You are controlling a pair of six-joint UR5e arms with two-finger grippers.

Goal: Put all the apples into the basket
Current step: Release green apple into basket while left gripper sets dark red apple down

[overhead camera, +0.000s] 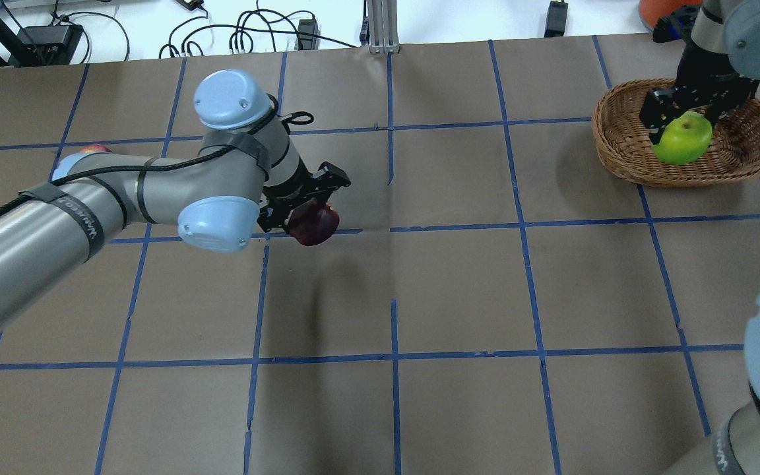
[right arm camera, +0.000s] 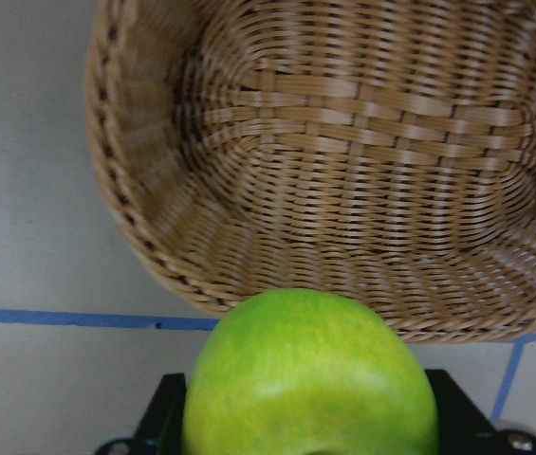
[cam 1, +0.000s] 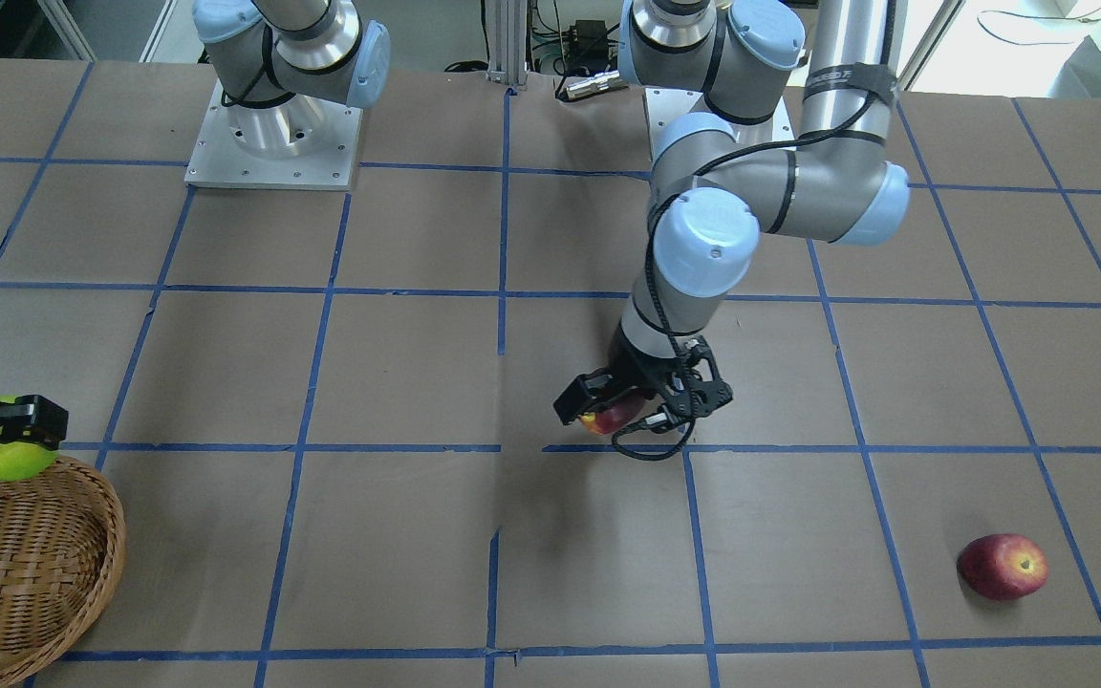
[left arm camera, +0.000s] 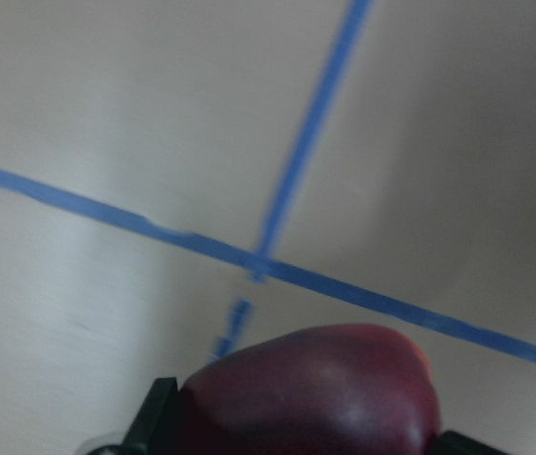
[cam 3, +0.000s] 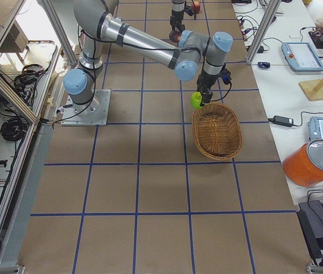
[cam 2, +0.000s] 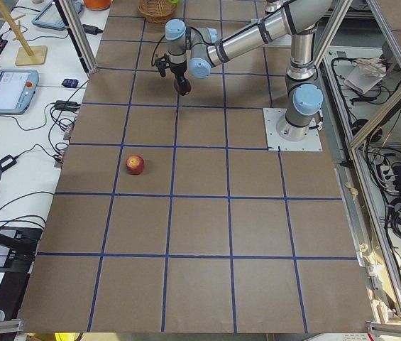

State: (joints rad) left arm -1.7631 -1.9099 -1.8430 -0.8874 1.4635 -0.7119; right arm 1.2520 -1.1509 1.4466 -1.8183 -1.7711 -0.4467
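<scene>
While right jaws hold round yellow-green apple [overhead camera: 682, 140] at rim of oval wicker basket [overhead camera: 624, 161], centre before release. Left jaws closed on dark maroon apple [overhead camera: 314, 225].

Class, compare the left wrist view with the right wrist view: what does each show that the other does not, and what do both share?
Only the left wrist view: the maroon apple in the left gripper, with a crossing of blue tape lines beyond. Only the right wrist view: the yellow-green apple in the right gripper, and the wicker basket beyond it. Both: an apple clamped at the bottom edge, over the brown table.
</scene>
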